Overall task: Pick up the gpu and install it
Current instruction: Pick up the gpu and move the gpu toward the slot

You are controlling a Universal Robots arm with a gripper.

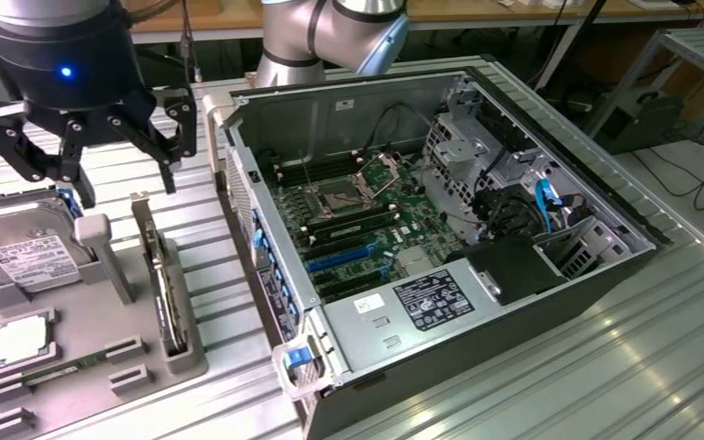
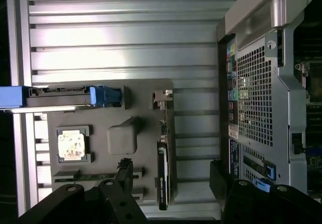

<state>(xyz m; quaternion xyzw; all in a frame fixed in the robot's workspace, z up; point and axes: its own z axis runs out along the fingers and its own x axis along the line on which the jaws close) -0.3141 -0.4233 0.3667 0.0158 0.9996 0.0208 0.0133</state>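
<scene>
In the exterior view the gripper (image 1: 107, 170) hangs with its jaws wide open and nothing in them. The gpu (image 1: 164, 275) is below the jaws and well apart from them. It stands on its long edge in a slot of the gray holder (image 1: 83, 330). The hard drive (image 1: 19, 252) sits in the same holder, off to one side of the jaws. The open computer case (image 1: 645, 234) lies on the other side, and here you can look inside it at the green board (image 1: 377, 220) with its blue slots (image 1: 342, 259). This view tells best how high the jaws are above the card. The gpu looks thin, flat and light. I think it is stiff but easy to hurt, and it could tip if pinched at one end. In the wrist view you look straight down past the fingers (image 2: 123, 176). Part of the gpu's thin top edge lies in the gap between the open jaws and looks closer to one finger than the other. So this view tells best how the card lines up with them. Its silvery end piece (image 2: 162, 95) is at the end far from the jaws. A good place to hold seems to be the two flat sides near the middle, away from that end piece. This view also gives the case's outer wall (image 2: 254, 98), full of small holes
</scene>
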